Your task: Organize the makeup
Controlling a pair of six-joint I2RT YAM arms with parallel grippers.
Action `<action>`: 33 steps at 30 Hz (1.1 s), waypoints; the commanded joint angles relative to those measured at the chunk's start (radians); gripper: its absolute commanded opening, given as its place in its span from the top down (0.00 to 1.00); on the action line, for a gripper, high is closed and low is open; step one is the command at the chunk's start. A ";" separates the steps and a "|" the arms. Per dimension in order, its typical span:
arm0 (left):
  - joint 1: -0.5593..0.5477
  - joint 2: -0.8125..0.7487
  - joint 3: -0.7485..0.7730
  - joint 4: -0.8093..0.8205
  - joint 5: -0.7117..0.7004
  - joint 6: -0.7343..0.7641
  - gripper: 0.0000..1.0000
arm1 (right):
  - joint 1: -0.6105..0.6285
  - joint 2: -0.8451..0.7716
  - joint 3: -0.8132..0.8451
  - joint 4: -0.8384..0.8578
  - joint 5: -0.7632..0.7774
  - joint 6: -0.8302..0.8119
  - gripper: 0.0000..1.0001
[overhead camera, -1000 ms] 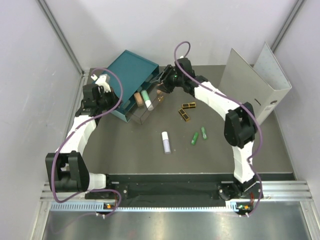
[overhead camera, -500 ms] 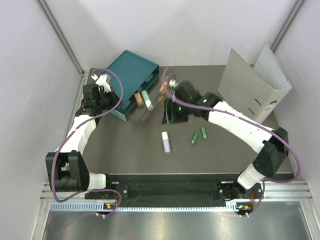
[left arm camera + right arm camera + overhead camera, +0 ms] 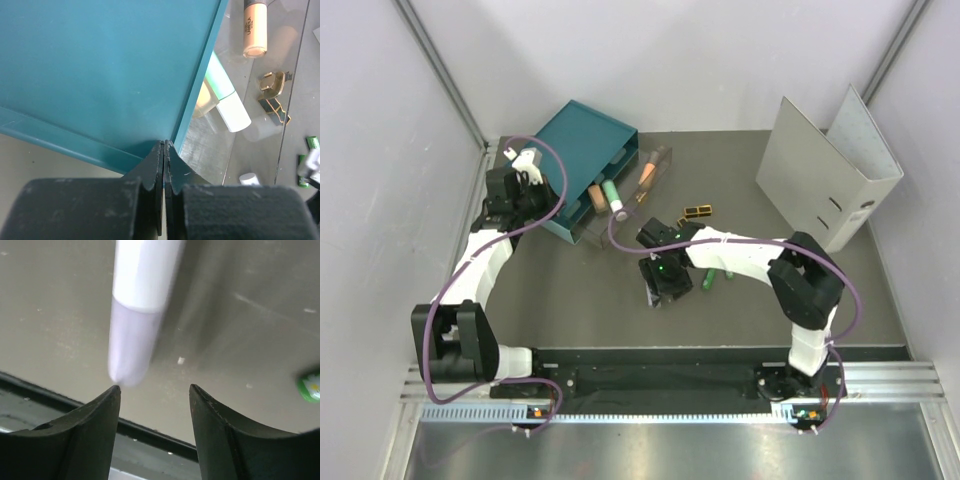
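— Where does the top camera sit?

— High up, above and behind the arm bases [image 3: 790, 375]. It faces down and forward over the whole table [image 3: 570, 300] and is the farthest view.

— And the left wrist one?

— Close in. It looks past the left gripper [image 3: 164, 150] at the bottom edge, across the lid of the teal box [image 3: 100, 65], toward a peach tube [image 3: 255, 27] at upper right.

— The right wrist?

— Nearest of all, low over the tabletop. It looks past the right gripper [image 3: 155, 387] at a blurred white tube [image 3: 142, 300], with a green tube [image 3: 311, 385] at the right edge.

— What overlaps?

— The top view takes in the box and peach tube seen from the left wrist, and the green tube seen from the right.
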 commanded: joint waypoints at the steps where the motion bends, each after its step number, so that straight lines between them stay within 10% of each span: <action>1: -0.014 0.031 -0.044 -0.273 0.030 0.026 1.00 | 0.021 0.045 0.038 0.075 0.021 -0.015 0.43; 12: -0.015 0.020 -0.052 -0.279 0.035 0.028 1.00 | 0.020 0.121 0.065 0.105 0.019 0.011 0.45; 22: -0.015 0.020 -0.058 -0.278 0.046 0.028 1.00 | 0.023 0.148 0.063 0.121 0.036 -0.021 0.92; 33: -0.015 0.020 -0.081 -0.250 0.043 0.010 1.00 | 0.032 -0.033 0.120 -0.026 -0.087 -0.201 0.95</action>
